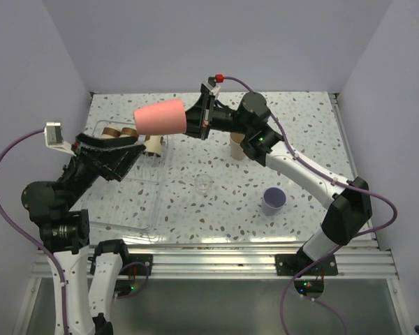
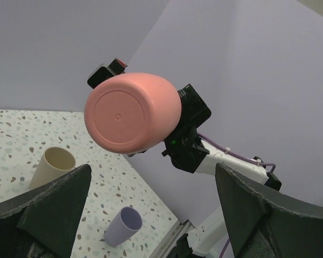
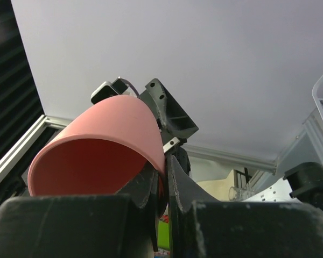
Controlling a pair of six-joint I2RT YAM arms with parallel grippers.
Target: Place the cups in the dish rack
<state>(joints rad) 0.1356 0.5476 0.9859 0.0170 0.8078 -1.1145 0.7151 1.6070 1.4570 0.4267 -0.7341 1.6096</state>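
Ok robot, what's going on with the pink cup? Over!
Right end effector shut on coral cup, held sideways in the air. Left end effector open, facing its base. Nothing between them.

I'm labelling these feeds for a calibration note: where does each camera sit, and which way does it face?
Top external: above and behind the robot, looking down on the table; both arms show, left gripper open, right gripper pinching the coral cup aloft.
Left wrist: faces across toward the right arm, at the cup's base; its own fingers frame the bottom.
Right wrist: tilted upward along its shut fingers, past the cup's rim.
Shared: all three show the coral cup; top and left wrist also the lavender cup.
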